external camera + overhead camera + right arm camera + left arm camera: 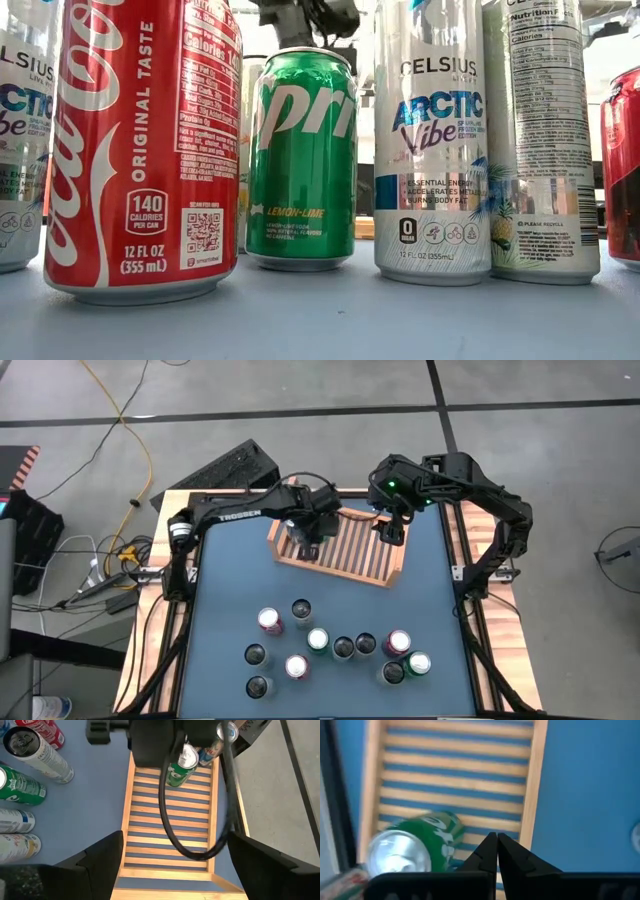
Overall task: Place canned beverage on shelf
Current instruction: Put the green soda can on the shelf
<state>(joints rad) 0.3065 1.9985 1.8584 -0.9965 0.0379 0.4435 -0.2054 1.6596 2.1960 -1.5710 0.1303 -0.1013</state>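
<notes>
A: Left gripper (pixel 497 851) is over the shelf (pixel 352 540), at the shelf's left end near the worktop's (pixel 230 590) far edge. Jaws pressed flat together, nothing between them.

B: And the green can (pixel 422 846)?

A: Standing on the shelf's slats in that same left-end corner, just beside the closed jaws and free of them. In the right wrist view the green can (pixel 179 769) sits at the far end of the slats with another can close against it, partly hidden behind the left arm.

B: Where's the right gripper (pixel 392 528)?

A: Hanging above the shelf's right end, jaws spread wide and empty. Its own camera looks down the length of the slatted base between the raised side boards.

B: What about the rest of the drinks?

A: A loose cluster stands upright across the near half of the worktop, well apart from the shelf. From table height a red cola can (pixel 145 150) is closest to the near edge, a green lemon-lime can (pixel 301 160) is behind it, and a tall white energy-drink can (pixel 433 150) is to its right with another tall white can beside that.

B: Is the shelf square to the worktop?

A: No, it's turned slightly, its right end angled toward the near edge.
</notes>
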